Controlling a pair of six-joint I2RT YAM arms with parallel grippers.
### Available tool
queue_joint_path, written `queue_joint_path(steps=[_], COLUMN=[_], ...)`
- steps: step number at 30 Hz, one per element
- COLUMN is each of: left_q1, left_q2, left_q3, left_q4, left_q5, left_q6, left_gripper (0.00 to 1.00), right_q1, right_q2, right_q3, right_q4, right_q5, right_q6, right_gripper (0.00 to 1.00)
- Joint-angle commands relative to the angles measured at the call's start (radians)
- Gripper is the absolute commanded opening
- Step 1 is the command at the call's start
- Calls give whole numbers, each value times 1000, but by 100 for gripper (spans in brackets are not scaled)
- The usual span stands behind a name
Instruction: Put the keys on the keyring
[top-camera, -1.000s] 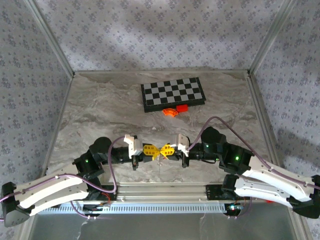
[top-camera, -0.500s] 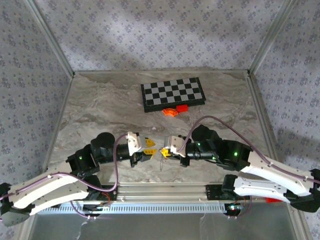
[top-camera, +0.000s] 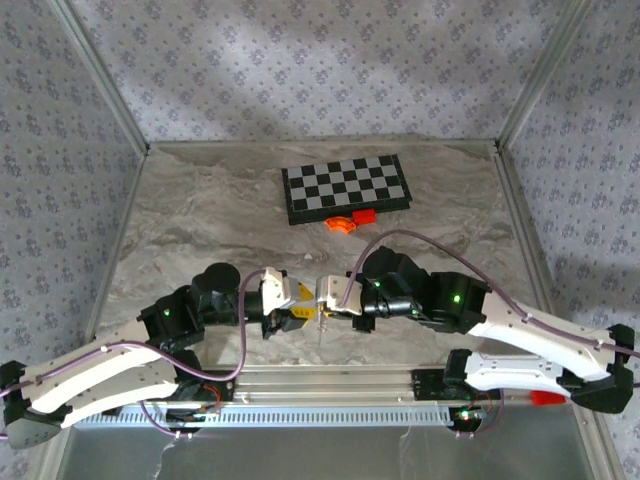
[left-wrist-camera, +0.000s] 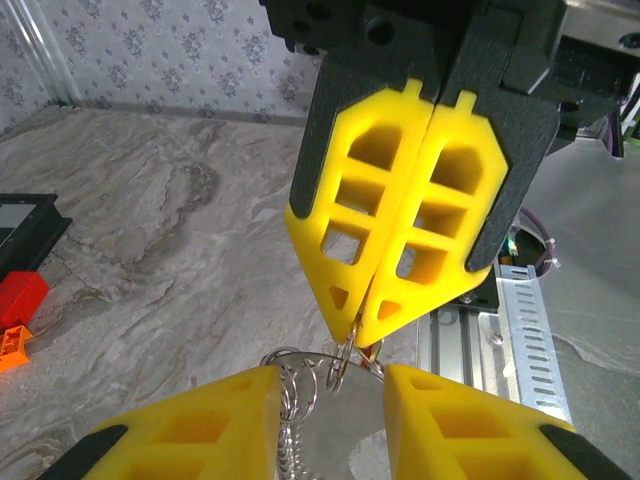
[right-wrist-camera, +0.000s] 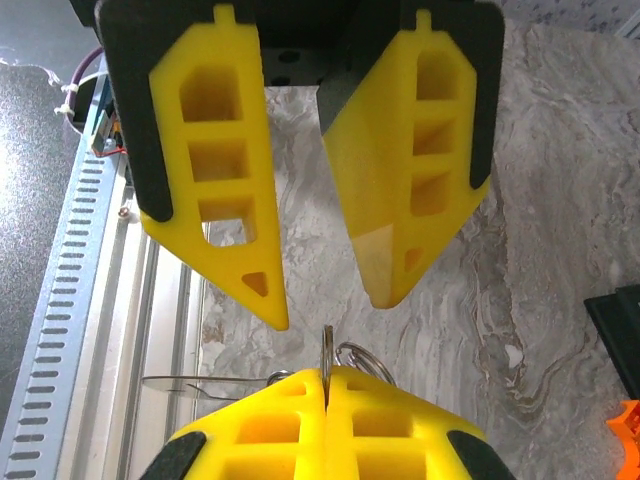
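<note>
— What sits nearest you?

— My right pincer (right-wrist-camera: 325, 378), yellow tips pressed together and clamped on the keyring (right-wrist-camera: 328, 348). It hangs above the marbled table (top-camera: 200, 220), close to my bases.

— How does it look?

— Thin, pale, silvery wire. I see it edge-on where I pinch it, with a couple of loops fanning out beside the tips. From my left wrist a fine beaded chain (left-wrist-camera: 288, 440) dangles below the loops.

— And your left pincer (left-wrist-camera: 332, 372)?

— Its fingers are apart. The ring sits in the gap between the tips, and I can't tell whether either one brushes it.

— Farther out?

— Well beyond, toward the back wall, lies the chessboard (top-camera: 346, 187). An orange curved piece (top-camera: 342, 224) and a red block (top-camera: 364, 215) are just beside its near edge.

— What differs from a second ago?

— Then both pincers met tip to tip, and the left was closed as well. Now the left has let go and spread. The meeting point has stayed about where it was, though my right arm stretches farther across. The board and the two pieces beside it lie as before.
</note>
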Motion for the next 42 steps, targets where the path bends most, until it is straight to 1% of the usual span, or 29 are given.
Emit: queue_joint_path(steps=[1,8,14,17,18,21,25,28,31,37,39,42], left_q1=[-4,-4,-4,-4,-4,-4,-4,-4,-4,-3,-4,-4], left_q2=[16,46,45,39,37,14,-40,-76,-98,-90,-85,-81], left_q3=[31,46,43,38,35,14,-33,-72,-103,-118,-127,-138], left_q4=[30,25,40,51,57,90,181,266,345,427,460,493], left_q5=[25,25,27,32,34,32,23,23,37,88,104,110], left_q6=[6,19,16,11,10,1,-20,-32,-44,-65,-77,-85], left_gripper=[28,23,12,2,0,0,0,0,0,0,0,0], right_q1=[9,11,12,13,13,13,11,4,-5,-19,-25,-27], right_q2=[0,1,7,5,4,-5,-34,-68,-103,-149,-150,-152], right_q3=[43,33,26,26,24,17,-16,-46,-88,-149,-149,-155], right_q4=[-17,3,5,5,4,46,107,157,250,361,370,378], right_q5=[3,-19,-32,-34,-34,-24,-19,-21,-32,-79,-80,-81], right_q6=[-20,-11,-6,-6,-3,10,33,67,91,136,141,143], right_gripper=[0,0,0,0,0,0,20,27,31,32,30,24])
